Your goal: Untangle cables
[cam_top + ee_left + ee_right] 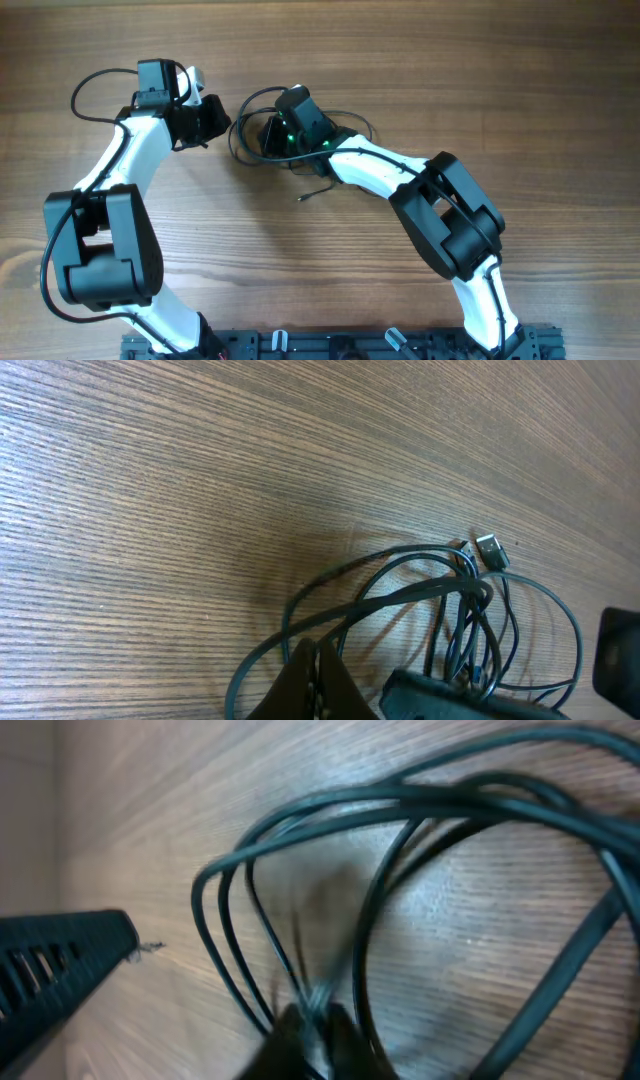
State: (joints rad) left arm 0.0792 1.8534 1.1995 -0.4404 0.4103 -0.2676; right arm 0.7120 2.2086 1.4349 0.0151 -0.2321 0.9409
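Note:
The cables (300,135) lie as a tangle of thin black loops at the table's upper middle, with one loose end (303,196) trailing toward the front. In the left wrist view the loops (420,585) end in a silvery plug (490,550). My left gripper (207,120) is shut, just left of the tangle; its tips (318,660) hover above the nearest loop, with nothing visibly between them. My right gripper (276,130) sits on the tangle. In the blurred right wrist view its fingers (318,1025) are closed on a strand of the cables (300,870).
The wooden table (500,90) runs all round. The right gripper's dark body (440,698) sits close to my left fingertips. The left gripper's slotted black body (60,965) shows at the left of the right wrist view. A black rail (330,345) runs along the front edge.

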